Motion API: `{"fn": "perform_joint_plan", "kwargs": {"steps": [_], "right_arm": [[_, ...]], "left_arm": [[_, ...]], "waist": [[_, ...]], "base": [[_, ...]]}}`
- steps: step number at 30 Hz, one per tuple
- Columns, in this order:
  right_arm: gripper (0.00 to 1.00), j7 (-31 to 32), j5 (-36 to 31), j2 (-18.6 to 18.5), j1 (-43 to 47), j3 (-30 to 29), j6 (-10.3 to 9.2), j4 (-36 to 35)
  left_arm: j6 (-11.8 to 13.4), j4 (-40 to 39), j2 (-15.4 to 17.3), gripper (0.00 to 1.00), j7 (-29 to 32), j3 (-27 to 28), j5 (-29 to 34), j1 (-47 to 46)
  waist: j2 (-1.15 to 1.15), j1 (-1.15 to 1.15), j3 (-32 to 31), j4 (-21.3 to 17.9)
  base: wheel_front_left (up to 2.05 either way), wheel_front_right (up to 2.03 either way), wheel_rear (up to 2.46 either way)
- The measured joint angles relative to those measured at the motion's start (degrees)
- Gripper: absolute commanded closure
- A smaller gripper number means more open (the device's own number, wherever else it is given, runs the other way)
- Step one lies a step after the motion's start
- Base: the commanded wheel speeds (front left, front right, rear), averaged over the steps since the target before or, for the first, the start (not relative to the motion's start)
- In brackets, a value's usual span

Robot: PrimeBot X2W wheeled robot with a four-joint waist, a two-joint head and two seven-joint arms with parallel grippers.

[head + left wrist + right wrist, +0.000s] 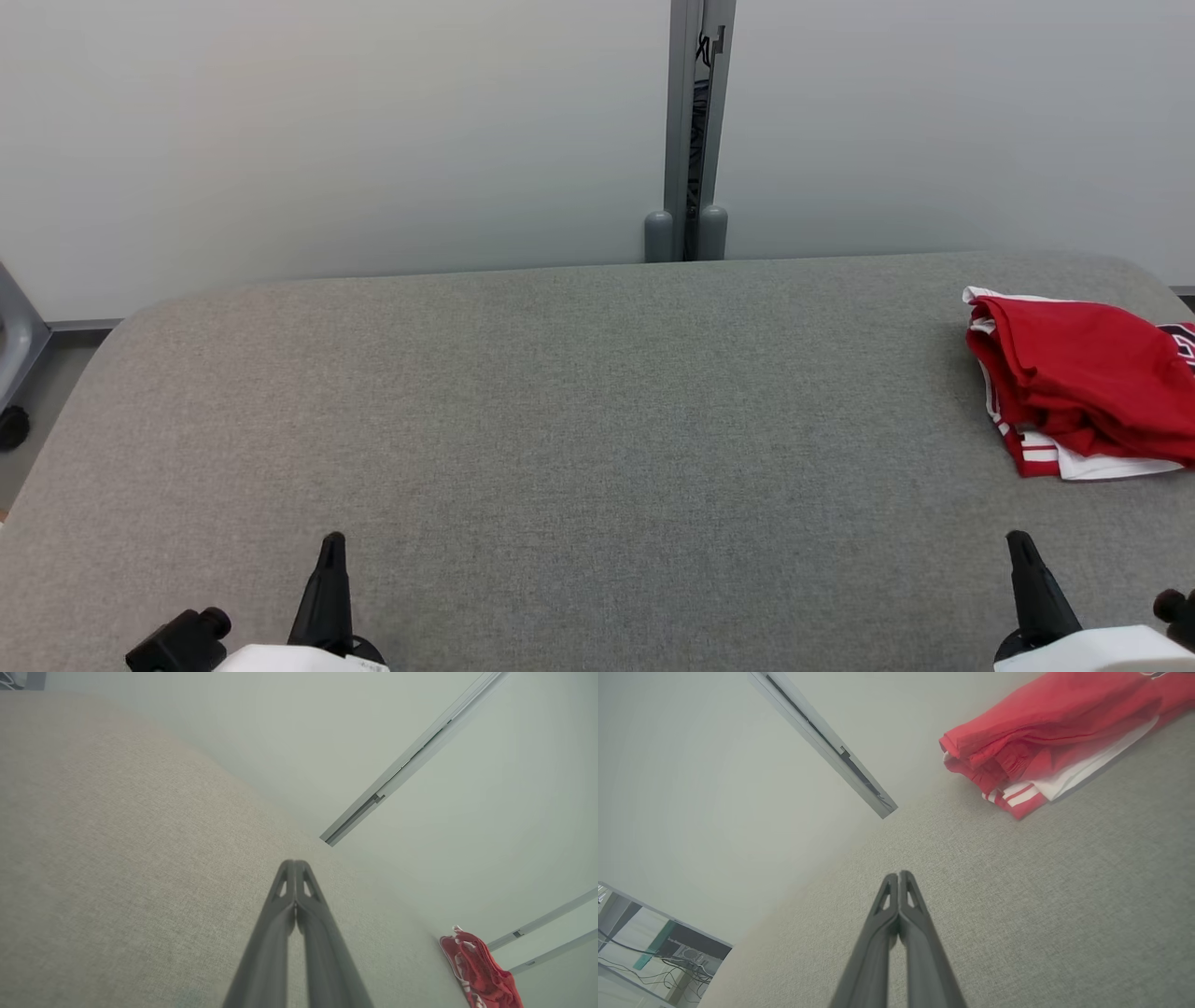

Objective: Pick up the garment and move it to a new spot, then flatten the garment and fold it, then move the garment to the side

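We find the bunched red garment with white trim at the far right of the grey fabric bench, ahead of the nearer right tool; it and the left tool are closed, empty.

Grey woven surface lies under and ahead of the left pincer and right pincer. Pale wall stands beyond it. Grey post rises ahead, between the pincers, with two caps at its base. Dark wheel sits far left of the left pincer. Rack with cables shows left of the right pincer.
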Motion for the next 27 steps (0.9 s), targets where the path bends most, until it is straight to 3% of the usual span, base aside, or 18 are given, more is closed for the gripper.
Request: {"fn": "perform_joint_plan", "kwargs": {"steps": [27], "right_arm": [[1.00,7.1,19.6,-0.4,-4.3,-6.7,0.00,0.4]], "left_arm": [[-2.0,2.4,0.1,1.00,3.0,-1.2,-19.4,-6.6]], "waist": [[0.00,0.00,1.5,-0.2]], "base": [[0.00,0.00,0.00]]}}
